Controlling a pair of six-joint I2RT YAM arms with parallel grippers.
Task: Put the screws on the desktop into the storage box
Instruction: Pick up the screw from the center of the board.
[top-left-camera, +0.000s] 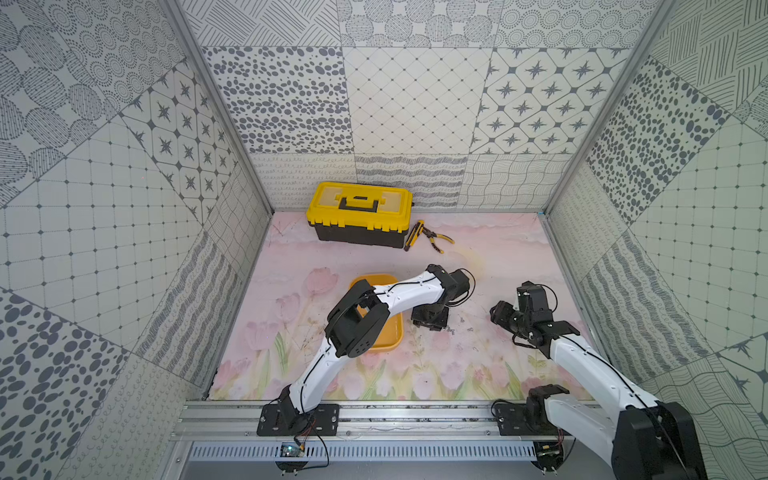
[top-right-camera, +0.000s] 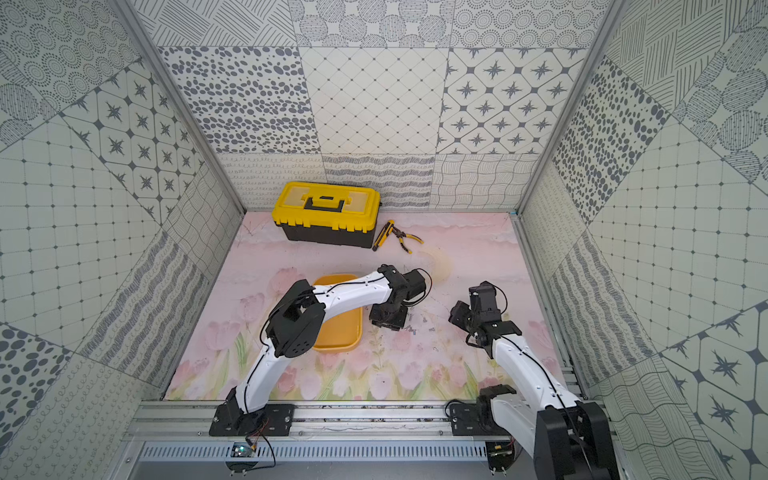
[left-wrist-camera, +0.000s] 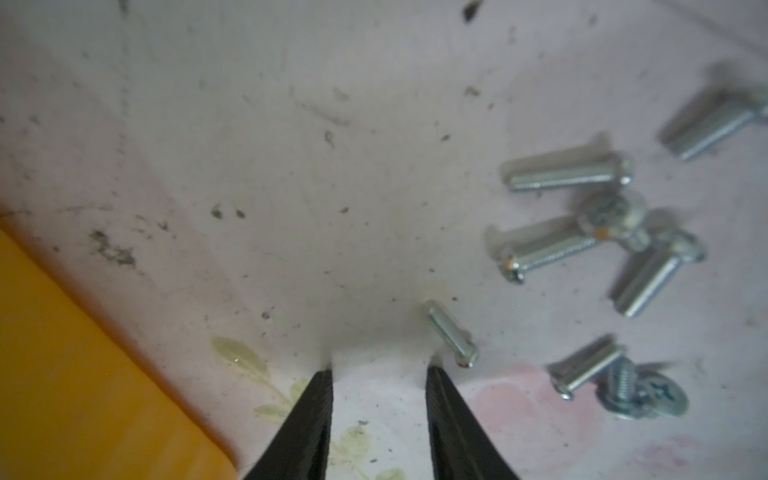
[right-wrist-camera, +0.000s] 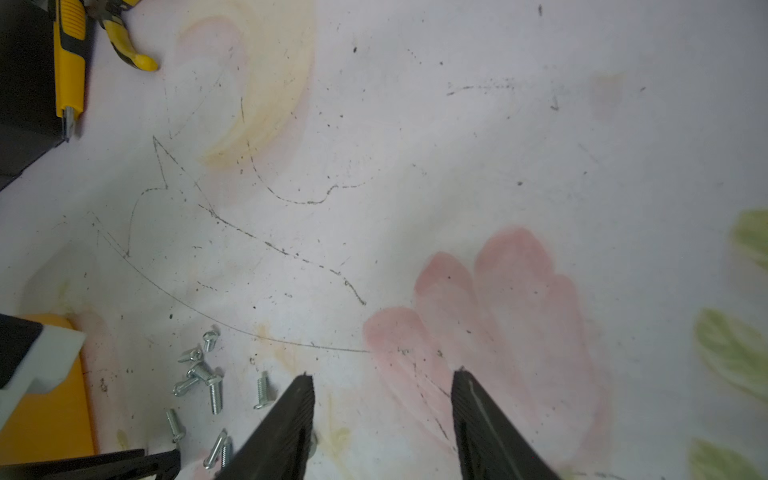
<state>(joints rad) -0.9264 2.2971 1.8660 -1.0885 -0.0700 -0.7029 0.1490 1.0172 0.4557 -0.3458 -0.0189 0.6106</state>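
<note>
The left claw (left-wrist-camera: 380, 370) is standing tips-down at the counter (left-wrist-camera: 291, 166), between the storage box (top-left-camera: 394, 338) and the screws (left-wrist-camera: 548, 249).
One storage box is lying left of the screws, and the left arm (top-left-camera: 411, 291) is crossing over it in both top views. The left claw's jaws are sitting narrowly apart, gripping nothing, with one screw (left-wrist-camera: 451, 332) lying just outside them. At least nine screws are lying clustered: specks from above, countable only in the wrist views. The right claw (right-wrist-camera: 382, 374) is hovering wide and empty above a printed tulip (right-wrist-camera: 498, 291). One toolbox (top-left-camera: 359, 212), one knife (top-left-camera: 412, 236) and one pair of pliers (top-left-camera: 436, 240) are resting at the back.
</note>
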